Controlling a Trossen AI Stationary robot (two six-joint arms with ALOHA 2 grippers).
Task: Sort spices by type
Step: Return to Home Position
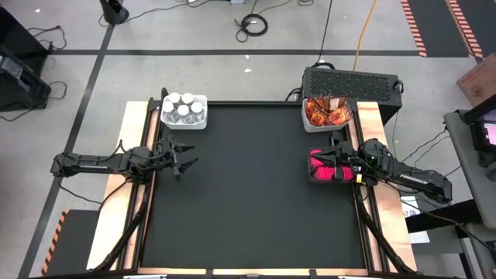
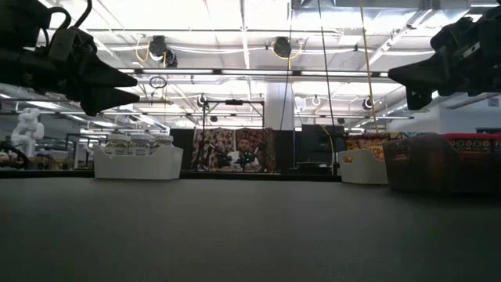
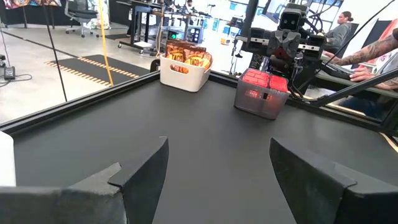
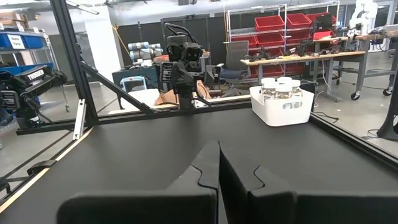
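Note:
Clear white-capped jars (image 1: pixel 184 108) stand in a white bin (image 4: pixel 283 109) at the table's far left corner. Orange-brown sachets (image 1: pixel 325 111) fill a white bin (image 3: pixel 181 73) at the far right. Pink boxes (image 3: pixel 264 79) sit in a dark bin (image 3: pixel 256 102) at the right edge. My left gripper (image 1: pixel 186 160) hangs open above the table's left side with nothing between its fingers (image 3: pixel 146 177). My right gripper (image 1: pixel 341 165) is shut and empty, held level over the dark bin with its fingertips at the bin's left edge; its fingers (image 4: pixel 205 168) meet in the right wrist view.
The black tabletop (image 1: pixel 248 194) between the arms carries nothing. Raised rails run along its edges (image 1: pixel 147 209). A dark perforated box (image 1: pixel 353 81) stands behind the far right corner. People sit at desks in the room beyond the table (image 3: pixel 373 59).

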